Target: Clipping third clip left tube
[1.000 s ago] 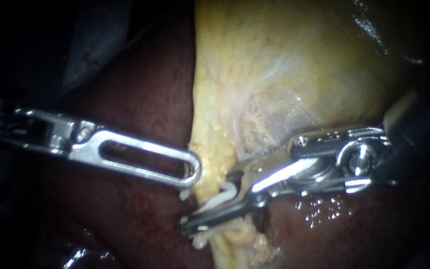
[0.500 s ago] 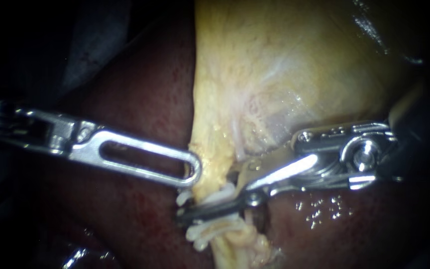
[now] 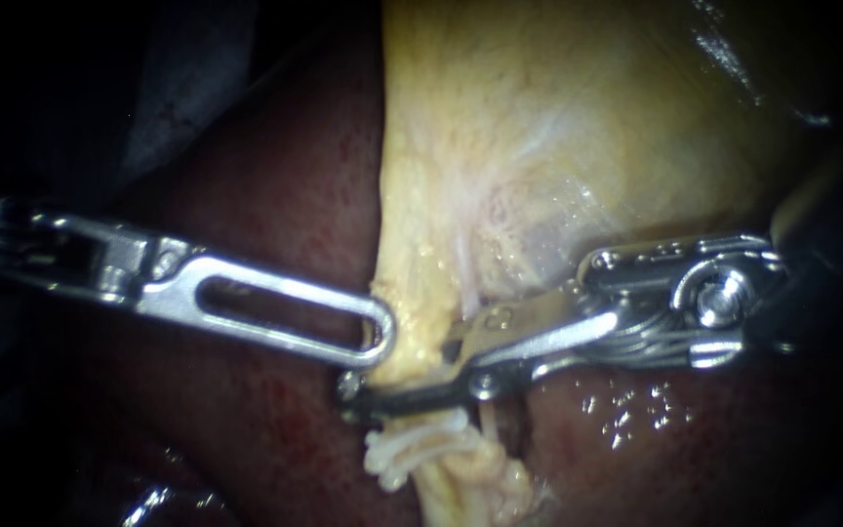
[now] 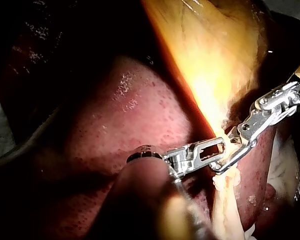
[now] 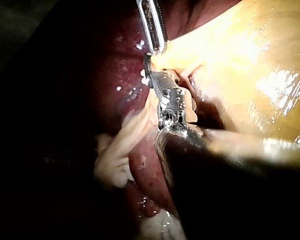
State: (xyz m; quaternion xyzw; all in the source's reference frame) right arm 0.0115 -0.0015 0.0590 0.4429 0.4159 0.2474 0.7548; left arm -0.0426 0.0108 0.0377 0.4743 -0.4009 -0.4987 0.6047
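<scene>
Where tube [image 3: 431, 444] meets gallbladder [image 3: 558, 146]: right instrument [image 3: 363, 398] claw squeezed on tube
Left instrument [image 3: 378, 337]: claw clamped on gallbladder edge

Left instrument [image 3: 375, 332]: bright polished metal, smooth, mirror glints.
Right instrument [image 3: 373, 402]: same metal, glossy at the hinge, duller and darker toward the tip.
Liver [image 3: 246, 439]: dark red, wet sheen, finely stippled.
Gallbladder [image 3: 558, 127]: yellow, moist, fibrous, mostly matt.
Tube [image 3: 412, 454]: pale, stringy, damp.

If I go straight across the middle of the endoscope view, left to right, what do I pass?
First the left instrument, then the liver, then the gallbladder, then the right instrument.
</scene>
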